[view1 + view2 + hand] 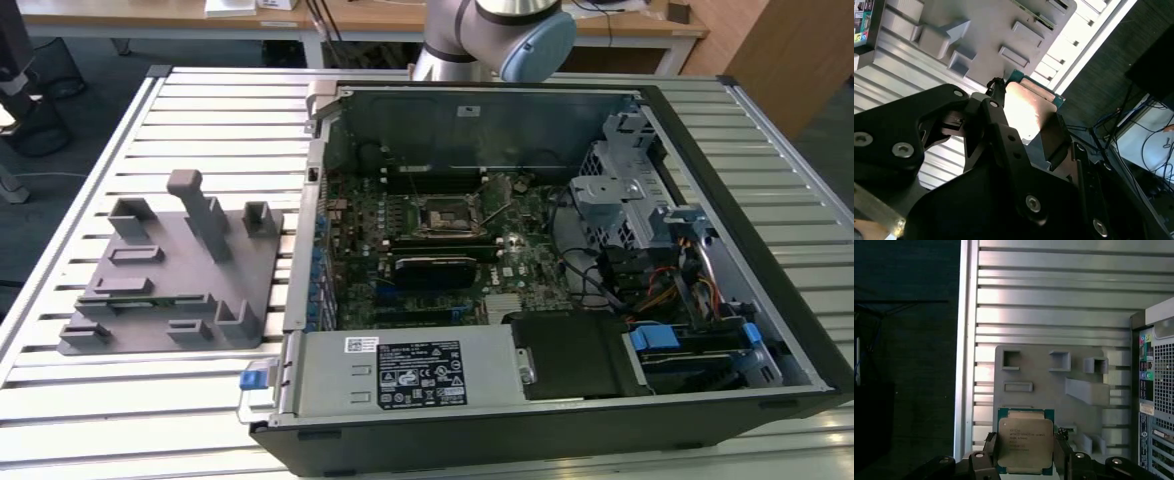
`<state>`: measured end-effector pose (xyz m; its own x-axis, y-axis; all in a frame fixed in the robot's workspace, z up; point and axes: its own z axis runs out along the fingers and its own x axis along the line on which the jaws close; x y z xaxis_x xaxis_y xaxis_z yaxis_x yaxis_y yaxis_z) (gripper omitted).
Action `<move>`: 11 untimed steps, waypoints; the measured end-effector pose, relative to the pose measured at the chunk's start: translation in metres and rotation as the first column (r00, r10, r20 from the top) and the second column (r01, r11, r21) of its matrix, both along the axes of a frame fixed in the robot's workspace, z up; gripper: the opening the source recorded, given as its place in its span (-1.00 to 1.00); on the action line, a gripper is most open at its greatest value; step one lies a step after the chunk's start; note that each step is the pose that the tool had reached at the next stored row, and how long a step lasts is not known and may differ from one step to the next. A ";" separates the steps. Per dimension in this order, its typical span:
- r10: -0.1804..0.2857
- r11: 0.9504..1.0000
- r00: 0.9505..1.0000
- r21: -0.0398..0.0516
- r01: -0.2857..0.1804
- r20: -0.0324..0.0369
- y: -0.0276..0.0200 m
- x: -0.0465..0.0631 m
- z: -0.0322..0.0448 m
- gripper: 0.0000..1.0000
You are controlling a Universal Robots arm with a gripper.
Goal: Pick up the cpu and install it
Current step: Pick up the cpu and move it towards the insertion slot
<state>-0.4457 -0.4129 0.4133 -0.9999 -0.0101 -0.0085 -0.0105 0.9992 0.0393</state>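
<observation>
The cpu [1025, 441], a flat square chip with a pale metal top and green edge, sits between my gripper's [1025, 460] two black fingers [990, 449], which are shut on its opposite sides. In the second wrist view the cpu [1029, 107] catches bright light between the same fingers [999, 120]. It hangs well above the grey plastic tray [1054, 390], which lies on the slatted table. In the exterior view the black socket frame [445, 213] sits on the motherboard inside the open computer case [747, 390]. A section of the arm [494, 30] is at the back, above the case.
The grey tray [174, 270] with upright posts lies on the slatted metal table [147, 400], at the exterior view's left of the case. Inside the case are drive cages [627, 190], cables [667, 290] and a power supply [400, 370]. Desks stand behind the table.
</observation>
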 end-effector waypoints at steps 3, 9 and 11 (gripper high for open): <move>0.000 1.000 1.000 0.000 0.000 0.000 0.0000 0.000 0.0061 0.06; 0.000 1.000 1.000 0.000 0.000 0.001 0.0000 0.000 0.0184 0.06; 0.000 1.000 1.000 0.000 0.000 0.001 0.0000 0.000 0.0191 0.06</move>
<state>-0.4457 -0.4129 0.4324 -0.9999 -0.0101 -0.0096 -0.0105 0.9992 0.0396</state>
